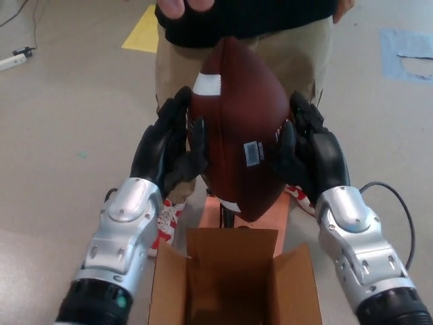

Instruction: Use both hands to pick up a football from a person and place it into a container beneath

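Observation:
A brown football (237, 122) with white stripes stands nearly upright between my two black hands in the head view. My left hand (169, 145) presses its left side and my right hand (308, 152) presses its right side, both nearly fully open. A person (270, 40) in tan trousers and a dark top stands just behind the ball, one hand (184, 7) above its upper tip and apart from it. Directly below the ball sits an open cardboard box (233, 274) with its flaps spread.
Behind the box lies an orange-brown board (215, 208). The person's red and white shoes (166, 223) show beside it. On the floor lie yellow tape (143, 30) at the back left, a blue patch (406, 57) at the back right and a white object (13, 61) far left.

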